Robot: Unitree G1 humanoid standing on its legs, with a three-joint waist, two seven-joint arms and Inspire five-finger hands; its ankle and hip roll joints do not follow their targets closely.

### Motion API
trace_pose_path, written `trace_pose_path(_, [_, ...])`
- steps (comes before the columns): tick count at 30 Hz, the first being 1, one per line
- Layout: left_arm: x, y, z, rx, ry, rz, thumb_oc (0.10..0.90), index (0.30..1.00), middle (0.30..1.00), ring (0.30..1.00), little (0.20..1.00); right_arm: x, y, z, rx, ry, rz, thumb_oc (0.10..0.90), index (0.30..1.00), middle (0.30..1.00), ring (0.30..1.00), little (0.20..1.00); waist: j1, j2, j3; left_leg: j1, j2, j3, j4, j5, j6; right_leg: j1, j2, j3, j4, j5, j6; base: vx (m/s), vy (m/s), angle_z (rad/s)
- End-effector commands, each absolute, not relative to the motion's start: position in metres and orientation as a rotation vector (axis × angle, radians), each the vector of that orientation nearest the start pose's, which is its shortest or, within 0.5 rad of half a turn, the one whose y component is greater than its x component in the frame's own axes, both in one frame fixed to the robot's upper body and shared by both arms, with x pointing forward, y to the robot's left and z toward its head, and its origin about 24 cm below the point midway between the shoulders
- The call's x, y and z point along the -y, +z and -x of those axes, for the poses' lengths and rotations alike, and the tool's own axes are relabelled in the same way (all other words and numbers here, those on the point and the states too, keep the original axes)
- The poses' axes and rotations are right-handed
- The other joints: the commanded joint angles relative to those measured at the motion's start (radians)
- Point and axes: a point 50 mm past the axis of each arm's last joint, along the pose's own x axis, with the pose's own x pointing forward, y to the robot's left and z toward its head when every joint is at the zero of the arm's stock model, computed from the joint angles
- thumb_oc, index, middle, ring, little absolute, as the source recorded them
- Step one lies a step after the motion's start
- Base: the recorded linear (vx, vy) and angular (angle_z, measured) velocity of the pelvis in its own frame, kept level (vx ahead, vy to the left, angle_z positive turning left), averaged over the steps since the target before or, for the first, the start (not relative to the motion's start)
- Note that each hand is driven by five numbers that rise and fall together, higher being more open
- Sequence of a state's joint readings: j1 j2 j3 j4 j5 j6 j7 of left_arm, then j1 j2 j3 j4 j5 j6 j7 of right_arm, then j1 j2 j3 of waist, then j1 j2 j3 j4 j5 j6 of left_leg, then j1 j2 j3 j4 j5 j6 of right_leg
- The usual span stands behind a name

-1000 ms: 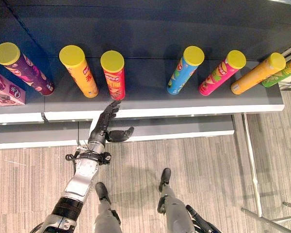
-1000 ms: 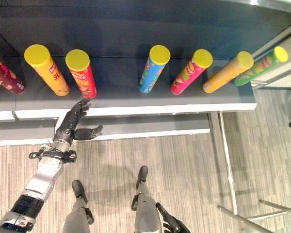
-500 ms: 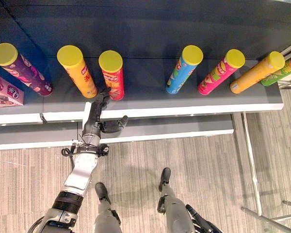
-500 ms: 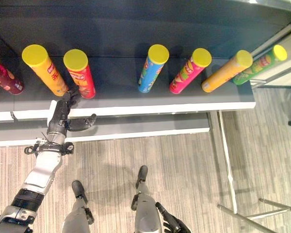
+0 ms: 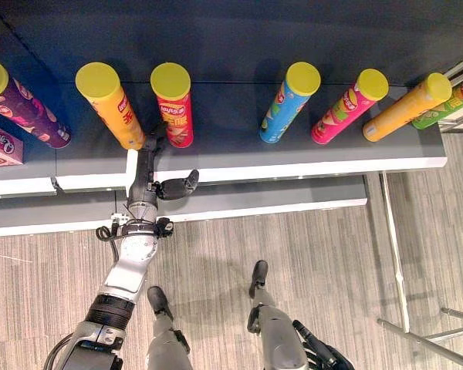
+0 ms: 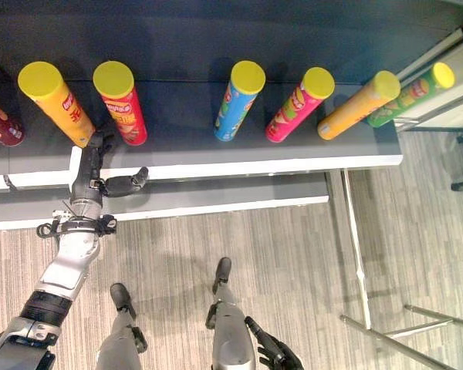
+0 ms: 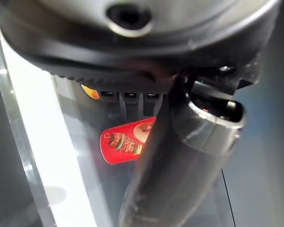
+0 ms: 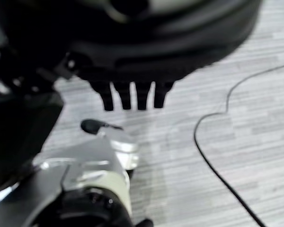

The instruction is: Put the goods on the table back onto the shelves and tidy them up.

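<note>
The left hand (image 5: 144,179) reaches up over the white front edge of the shelf (image 5: 293,164), fingers straight and relaxed, holding nothing, with the thumb splayed out toward the red can's side. Its fingertips (image 5: 156,141) sit at the foot of the red can (image 5: 173,105), in the narrow gap between that can and the orange can (image 5: 110,105); whether they touch either one cannot be told. A second ago the hand reached just over the shelf edge, short of the red can; it has since pushed forward and swung toward the orange can.

Left of the red can stand the purple can (image 5: 18,104) and the orange can; a pink box (image 5: 0,144) lies at the shelf's far left. Right of the red can comes a wide bare stretch of shelf, then the blue can (image 5: 289,102), the pink can (image 5: 349,106), the amber can (image 5: 407,107) and the green can (image 5: 447,108) at the shelf's right end. The right hand (image 8: 132,97) hangs over the floor, fingers straight and loose.
</note>
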State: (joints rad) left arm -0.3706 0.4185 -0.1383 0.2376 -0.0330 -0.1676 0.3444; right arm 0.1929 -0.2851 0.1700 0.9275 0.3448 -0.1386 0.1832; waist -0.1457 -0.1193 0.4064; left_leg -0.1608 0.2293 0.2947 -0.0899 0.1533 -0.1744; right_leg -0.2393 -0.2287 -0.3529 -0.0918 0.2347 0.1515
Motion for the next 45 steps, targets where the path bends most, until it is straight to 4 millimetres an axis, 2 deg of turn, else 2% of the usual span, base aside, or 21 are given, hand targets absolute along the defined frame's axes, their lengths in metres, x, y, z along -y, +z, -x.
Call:
trace_pose_path(1, [-0.204, 0.181, -0.315, 0.65, 0.263, -0.354, 0.8, 0.9, 0.9, 0.9, 0.9, 0.191, -0.152, -0.084, -1.011, 0.124, -0.023, 0.8, 0.9, 0.9, 0.9, 0.9, 0.029, -0.025, 0.025, 0.073, 0.01, 0.041, 0.003, -0.109, -0.021, 0.074, -0.039, -0.036, 0.035, -0.105, 0.09, 0.0, 0.0, 0.0])
trace_pose_path(25, [-0.191, 0.191, -0.336, 0.652, 0.268, -0.442, 0.8, 0.9, 0.9, 0.9, 0.9, 0.191, -0.149, -0.089, -0.986, 0.138, 0.012, 0.8, 0.9, 0.9, 0.9, 0.9, -0.001, -0.049, 0.03, 0.073, 0.022, 0.055, 0.003, -0.105, -0.023, 0.055, -0.028, -0.019, 0.044, -0.11, 0.088, 0.0, 0.0, 0.0])
trace_pose_path(38, [-0.194, 0.19, -0.335, 0.652, 0.301, -0.42, 0.8, 0.9, 0.9, 0.9, 0.9, 0.188, -0.149, -0.09, -0.977, 0.148, 0.008, 0.8, 0.9, 0.9, 0.9, 0.9, 0.001, -0.053, 0.03, 0.073, 0.021, 0.056, 0.003, -0.106, -0.02, 0.053, -0.028, -0.016, 0.044, -0.109, 0.087, 0.0, 0.0, 0.0])
trace_pose_path(45, [-0.192, 0.196, -0.331, 0.695, 0.343, -0.41, 0.8, 0.9, 0.9, 0.9, 0.9, 0.184, -0.148, -0.091, -0.969, 0.154, 0.003, 0.8, 0.9, 0.9, 0.9, 0.9, 0.008, -0.054, 0.034, 0.07, 0.02, 0.05, 0.003, -0.106, -0.021, 0.059, -0.027, -0.021, 0.041, -0.11, 0.087, 0.0, 0.0, 0.0])
